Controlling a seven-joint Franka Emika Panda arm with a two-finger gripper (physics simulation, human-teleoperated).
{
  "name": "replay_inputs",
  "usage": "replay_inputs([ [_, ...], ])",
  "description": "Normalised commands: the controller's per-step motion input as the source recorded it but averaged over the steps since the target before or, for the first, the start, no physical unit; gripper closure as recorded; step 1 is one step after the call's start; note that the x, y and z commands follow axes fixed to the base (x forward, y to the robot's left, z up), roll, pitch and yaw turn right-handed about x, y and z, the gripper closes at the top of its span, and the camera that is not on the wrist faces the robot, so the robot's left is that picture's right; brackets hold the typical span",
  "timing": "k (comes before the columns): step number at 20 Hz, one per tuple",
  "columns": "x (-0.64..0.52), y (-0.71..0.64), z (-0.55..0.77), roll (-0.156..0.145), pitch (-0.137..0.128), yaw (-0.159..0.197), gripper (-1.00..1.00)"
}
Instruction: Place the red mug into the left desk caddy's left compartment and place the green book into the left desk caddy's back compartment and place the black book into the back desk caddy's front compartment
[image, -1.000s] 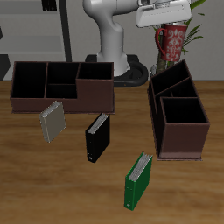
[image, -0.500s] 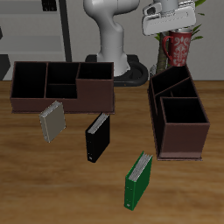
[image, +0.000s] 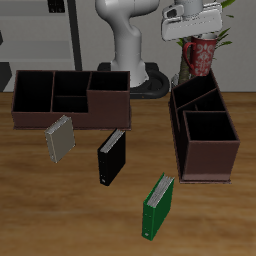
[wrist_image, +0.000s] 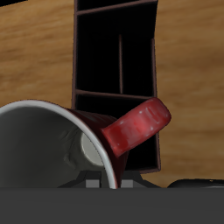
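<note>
Mug (image: 199, 52) pinched by its rim in my gripper (image: 193, 32), held high above the left desk caddy (image: 204, 133), at twelve o'clock from it, clearing its walls.

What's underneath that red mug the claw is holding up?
Below the red mug sits the left caddy; its dark compartments look empty in the wrist view. The mug hides part of the caddy from that camera, so that part cannot be checked.
</note>
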Motion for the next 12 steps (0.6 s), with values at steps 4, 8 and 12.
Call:
replay_inputs([
  [4,0.08,-0.08,-0.15,-0.005,0.018,0.02,1.0],
  [8,0.05,-0.07,-0.21,-0.014,0.028,0.055,1.0],
  [12,0.1,-0.04,-0.29,0.006,0.024,0.118,1.0],
])
